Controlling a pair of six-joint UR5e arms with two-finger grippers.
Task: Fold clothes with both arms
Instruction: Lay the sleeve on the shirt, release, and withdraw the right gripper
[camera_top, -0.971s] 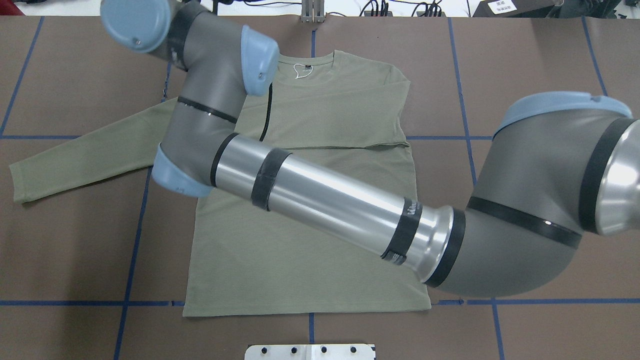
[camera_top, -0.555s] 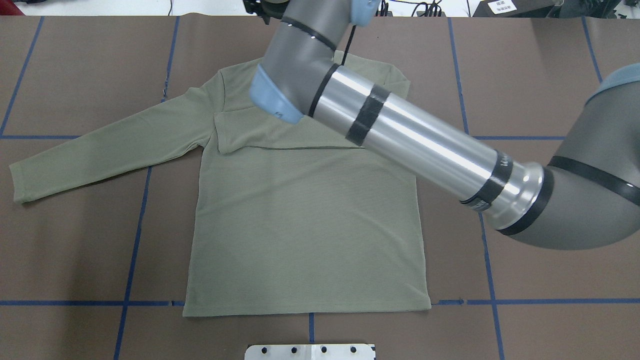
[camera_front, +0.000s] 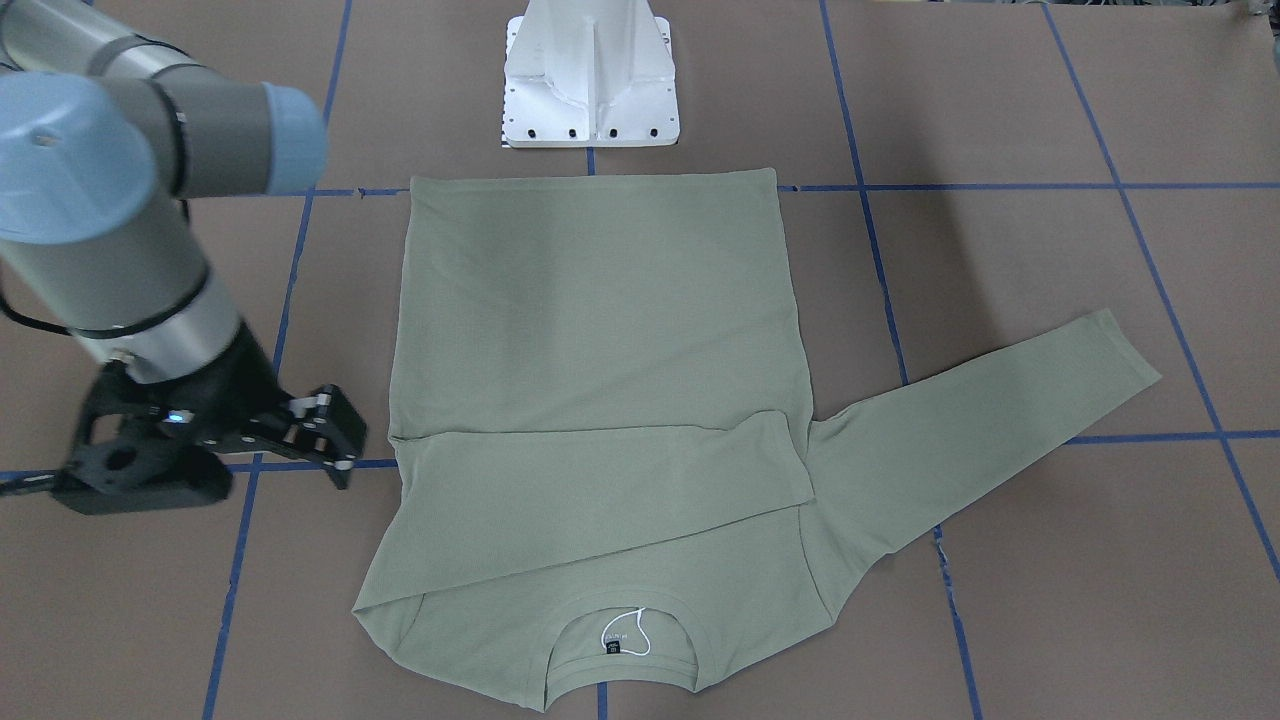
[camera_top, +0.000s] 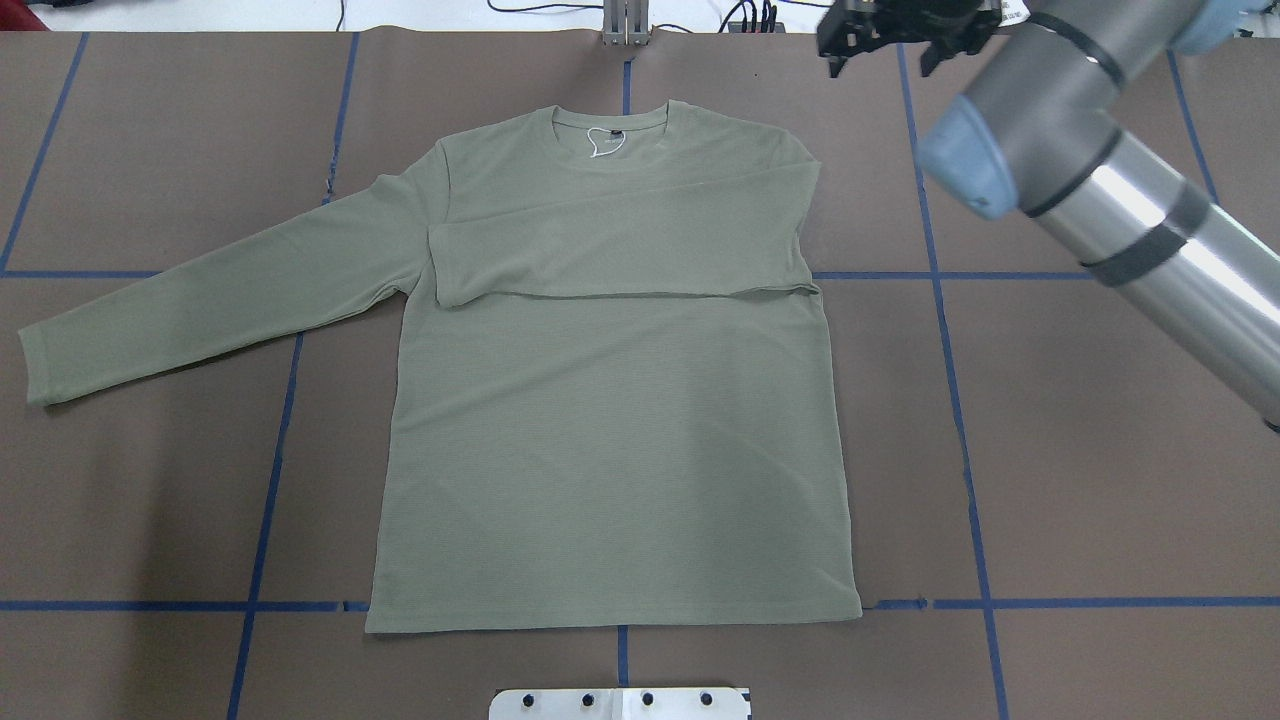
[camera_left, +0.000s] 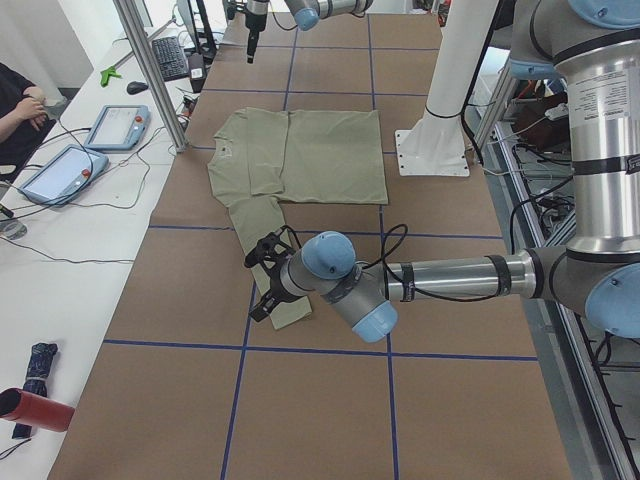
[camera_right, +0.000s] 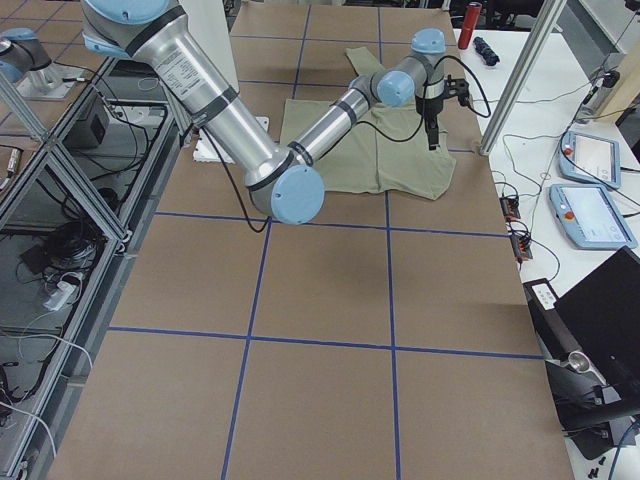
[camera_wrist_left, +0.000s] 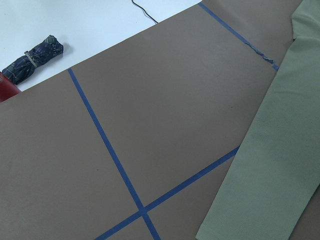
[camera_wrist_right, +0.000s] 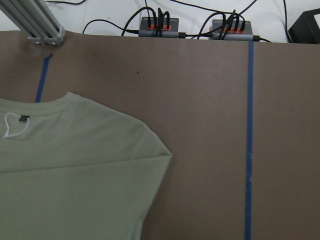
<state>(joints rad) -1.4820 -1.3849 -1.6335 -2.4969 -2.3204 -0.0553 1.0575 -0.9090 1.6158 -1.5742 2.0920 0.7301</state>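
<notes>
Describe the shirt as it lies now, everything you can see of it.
The shirt is a pale sage-green, fine-knit, long-sleeved crew-neck lying flat on the brown table, collar away from the robot, hem toward it. A black neck label with a white string loop shows inside the collar. The right-side sleeve is folded across the chest; the other sleeve stretches out to the robot's left. The right gripper stands clear of it.

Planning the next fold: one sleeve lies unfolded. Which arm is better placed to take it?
Left. The left tool hangs by the cuff of the outstretched sleeve; the right tool, open, sits past the opposite shoulder, with the shirt between.
</notes>
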